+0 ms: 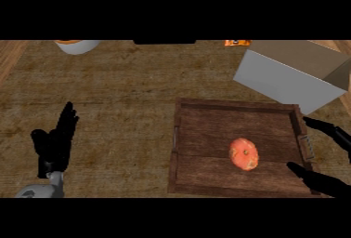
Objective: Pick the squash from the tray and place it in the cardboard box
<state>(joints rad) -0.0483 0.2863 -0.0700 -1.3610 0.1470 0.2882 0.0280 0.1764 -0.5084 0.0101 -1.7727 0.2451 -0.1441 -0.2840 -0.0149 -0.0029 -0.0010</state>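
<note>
- The squash (244, 154) lies on the floor of the wooden tray (205, 139), about midway between the tray's left and right sides and toward its near edge, in the lower right of the frame. Nothing touches it.
- It is an orange oval. Its long axis runs nearly up and down the frame, the top leaning slightly left. Which end is the stem I cannot tell.
- The right hand (328, 182) enters at the lower right corner, over the tray's right rim. Its fingers are spread and hold nothing: one dark part reaches in low, near the squash's lower right, and another (329, 131) shows higher, beside the rim. The squash sits apart from both.
- That spread, with the squash roughly level between the two parts, reads to me as a hand set to close from the right, across the squash's short width. That is the narrower way to take an oval.
- The box (295, 74) stands in the upper right, just beyond the tray's far right corner, its opening tilted up and to the right. It looks like a short carry from the tray.
- The left hand (55, 144) rests at the lower left on the bare counter (116, 93), fingers straight and up, holding nothing, well apart from the tray.
</note>
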